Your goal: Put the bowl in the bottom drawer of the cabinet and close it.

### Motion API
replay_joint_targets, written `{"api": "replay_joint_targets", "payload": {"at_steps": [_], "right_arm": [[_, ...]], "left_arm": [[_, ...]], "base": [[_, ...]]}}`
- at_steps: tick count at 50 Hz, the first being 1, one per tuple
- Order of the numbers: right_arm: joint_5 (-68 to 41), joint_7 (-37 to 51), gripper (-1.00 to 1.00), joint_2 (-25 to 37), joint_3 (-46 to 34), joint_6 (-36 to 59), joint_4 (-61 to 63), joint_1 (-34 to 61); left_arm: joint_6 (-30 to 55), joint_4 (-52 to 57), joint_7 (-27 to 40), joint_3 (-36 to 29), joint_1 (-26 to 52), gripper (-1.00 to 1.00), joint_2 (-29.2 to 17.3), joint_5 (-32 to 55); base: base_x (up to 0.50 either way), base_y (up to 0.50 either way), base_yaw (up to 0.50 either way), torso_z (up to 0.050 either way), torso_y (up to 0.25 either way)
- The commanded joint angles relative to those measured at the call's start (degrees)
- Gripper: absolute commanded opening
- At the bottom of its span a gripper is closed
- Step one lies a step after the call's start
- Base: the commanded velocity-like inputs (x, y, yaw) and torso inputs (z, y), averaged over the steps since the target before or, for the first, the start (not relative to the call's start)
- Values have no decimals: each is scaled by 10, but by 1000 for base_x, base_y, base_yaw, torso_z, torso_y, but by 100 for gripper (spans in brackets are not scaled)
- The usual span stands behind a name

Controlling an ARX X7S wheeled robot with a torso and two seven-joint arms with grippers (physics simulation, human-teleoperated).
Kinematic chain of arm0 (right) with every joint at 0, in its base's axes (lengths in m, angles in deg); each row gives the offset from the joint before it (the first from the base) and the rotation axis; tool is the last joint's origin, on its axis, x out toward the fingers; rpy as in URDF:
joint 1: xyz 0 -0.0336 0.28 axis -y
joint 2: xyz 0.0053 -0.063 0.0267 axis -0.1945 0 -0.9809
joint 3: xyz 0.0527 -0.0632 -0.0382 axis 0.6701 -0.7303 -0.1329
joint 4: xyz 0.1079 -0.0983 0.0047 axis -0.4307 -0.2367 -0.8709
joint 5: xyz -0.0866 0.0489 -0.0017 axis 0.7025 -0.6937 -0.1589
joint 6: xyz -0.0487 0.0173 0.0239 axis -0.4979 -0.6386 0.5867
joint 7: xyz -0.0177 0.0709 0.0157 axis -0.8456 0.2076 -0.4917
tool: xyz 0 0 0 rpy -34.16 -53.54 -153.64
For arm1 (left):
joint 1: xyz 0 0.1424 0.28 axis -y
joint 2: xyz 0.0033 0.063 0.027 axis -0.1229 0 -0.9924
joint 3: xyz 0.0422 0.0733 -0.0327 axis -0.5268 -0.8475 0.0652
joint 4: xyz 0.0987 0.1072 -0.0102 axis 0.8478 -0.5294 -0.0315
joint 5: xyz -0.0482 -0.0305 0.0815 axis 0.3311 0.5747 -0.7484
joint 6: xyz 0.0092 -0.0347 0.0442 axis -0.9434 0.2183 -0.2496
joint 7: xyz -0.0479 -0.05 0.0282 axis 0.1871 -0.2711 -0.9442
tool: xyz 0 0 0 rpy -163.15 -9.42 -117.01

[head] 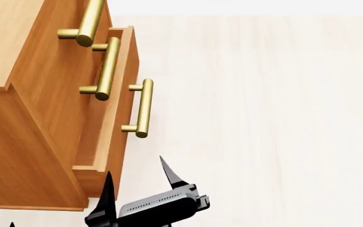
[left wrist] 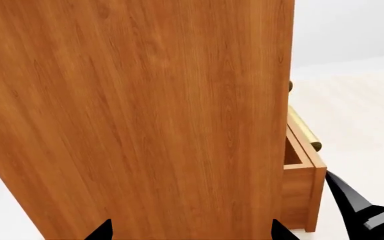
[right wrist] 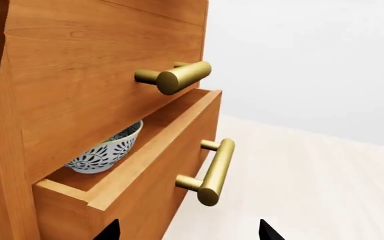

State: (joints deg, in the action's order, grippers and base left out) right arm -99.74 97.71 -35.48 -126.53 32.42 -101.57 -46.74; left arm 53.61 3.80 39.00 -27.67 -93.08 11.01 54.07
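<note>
The bowl (right wrist: 107, 150), white with a blue-grey pattern, sits inside the bottom drawer (right wrist: 158, 175), which is pulled partly out of the cabinet (right wrist: 78, 60). In the head view the bowl is hidden, while the drawer (head: 114, 118) juts out beyond the two upper fronts. My right gripper (right wrist: 188, 232) is open and holds nothing. It hovers by the drawer's near front corner, short of the brass handle (right wrist: 213, 172), and its fingers (head: 168, 175) point along the drawer front. My left gripper (left wrist: 192, 232) is open too, facing the cabinet's side panel (left wrist: 145, 115).
Pale floor (head: 263, 118) stretches out in front of the cabinet. Brass handles of the two upper drawers (head: 102, 68) stick out above the open one. The right gripper's fingers (left wrist: 352, 200) show past the drawer's corner (left wrist: 302, 175) in the left wrist view.
</note>
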Motion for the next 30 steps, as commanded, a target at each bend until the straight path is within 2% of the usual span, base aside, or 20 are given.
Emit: {"api": "replay_joint_targets", "payload": {"at_steps": [1,17,30], "right_arm": [[-8,-49,100,-35,8,8,-38,23],[-25,-92,100,-50,4,3,-86,53],[-56,-117,100,-53,-10,26,-36,49]], "left_arm": [[-15,21,-29,18,-7,100,16,19],[-20,19,-26,23,-11,100,12,22],[-25,23,-22,29,-16,100,7,25]], "base": [[0,0,0,0,0],[0,0,0,0,0],[0,0,0,0,0]]}}
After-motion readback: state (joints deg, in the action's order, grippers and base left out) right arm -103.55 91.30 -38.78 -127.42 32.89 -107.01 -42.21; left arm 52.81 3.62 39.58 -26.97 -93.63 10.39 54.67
